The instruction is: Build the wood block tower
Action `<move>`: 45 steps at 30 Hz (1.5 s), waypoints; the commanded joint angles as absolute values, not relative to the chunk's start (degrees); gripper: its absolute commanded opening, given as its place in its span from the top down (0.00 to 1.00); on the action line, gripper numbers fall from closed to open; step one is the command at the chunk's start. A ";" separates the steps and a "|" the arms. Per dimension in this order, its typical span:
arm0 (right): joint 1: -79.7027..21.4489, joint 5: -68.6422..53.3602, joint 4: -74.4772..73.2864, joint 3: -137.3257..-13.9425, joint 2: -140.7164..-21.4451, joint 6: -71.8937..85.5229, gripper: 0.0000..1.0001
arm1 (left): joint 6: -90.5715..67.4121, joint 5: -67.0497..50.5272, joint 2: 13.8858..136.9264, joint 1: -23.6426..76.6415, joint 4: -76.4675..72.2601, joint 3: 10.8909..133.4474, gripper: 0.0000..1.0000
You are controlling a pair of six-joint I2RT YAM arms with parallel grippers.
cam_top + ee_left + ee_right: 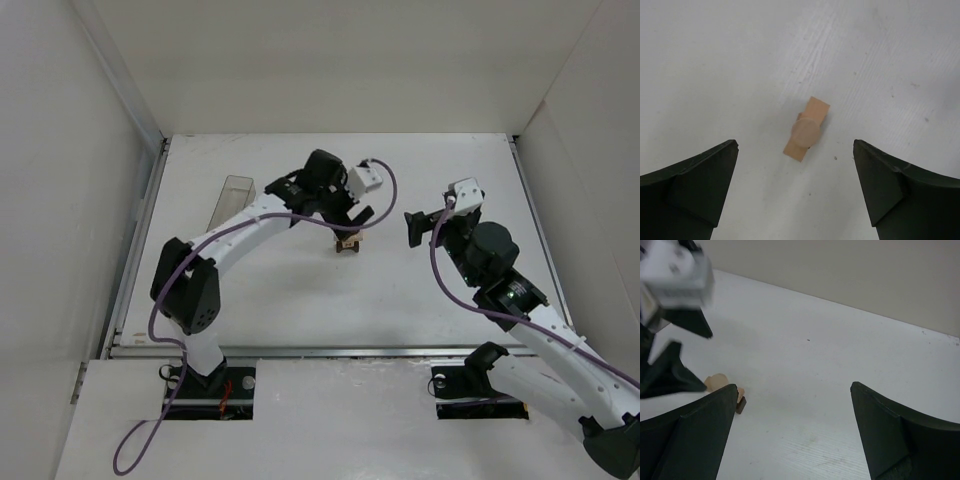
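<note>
Hovering above the white table (pixel 715 60) with the left gripper (pixel 349 220) spread wide, nothing pinched between its 2 dark fingers (pixel 695 185). Looking straight down from that wrist onto the wood block tower (pixel 806 131), directly beneath the gap and roughly midway between both fingertips, touching neither. Showing there as a pale tan bar lying on the table with a round pale piece on top, out of focus; lower layers impossible to make out from above. Holding the right gripper (pixel 794 387) off to the tower's right, well apart, likewise fully spread and gripping nothing. From that wrist, catching the tower low beside its left-hand finger, under the other arm's fingers, with a dark brown piece at the base. Well off to the left gripper's left: 1 clear plastic box (pixel 232 200) on the table.
</note>
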State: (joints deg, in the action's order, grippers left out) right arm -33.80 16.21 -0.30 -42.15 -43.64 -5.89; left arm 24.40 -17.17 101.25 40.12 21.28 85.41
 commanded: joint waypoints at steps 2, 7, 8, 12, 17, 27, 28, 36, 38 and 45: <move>-33.57 19.32 -2.20 -44.90 -45.70 -0.98 0.00 | 18.72 -18.29 93.08 32.45 19.69 90.08 0.00; -31.65 31.63 -6.06 -49.20 -49.91 8.08 0.00 | 6.10 -11.36 90.01 21.55 17.14 87.72 0.00; -31.12 32.51 -7.20 -50.18 -52.18 8.09 0.00 | 3.89 -8.73 89.22 19.71 16.53 87.71 0.00; -26.56 38.56 -16.94 -57.81 -61.39 9.93 0.00 | -4.63 8.83 88.07 9.35 16.52 87.71 0.00; -15.67 35.25 -31.69 -68.45 -73.37 17.39 0.00 | -5.63 12.30 83.51 1.77 15.92 85.26 0.00; -14.24 32.96 -33.84 -75.59 -78.05 23.91 0.00 | -3.16 21.71 78.40 -0.26 14.50 78.84 0.00; -14.24 32.96 -33.84 -75.59 -77.44 23.91 0.00 | -3.16 22.32 78.40 -0.26 14.50 78.84 0.00; -14.24 34.80 -31.46 -73.92 -73.84 24.43 0.00 | -3.16 20.30 77.34 -0.26 14.50 77.61 0.00; -14.24 35.94 -31.46 -73.30 -73.21 24.43 0.00 | -3.69 19.78 77.34 -0.26 14.50 77.61 0.00; -14.24 37.62 -30.94 -72.69 -72.16 24.43 0.00 | -3.69 19.25 76.29 -0.26 14.50 77.09 0.00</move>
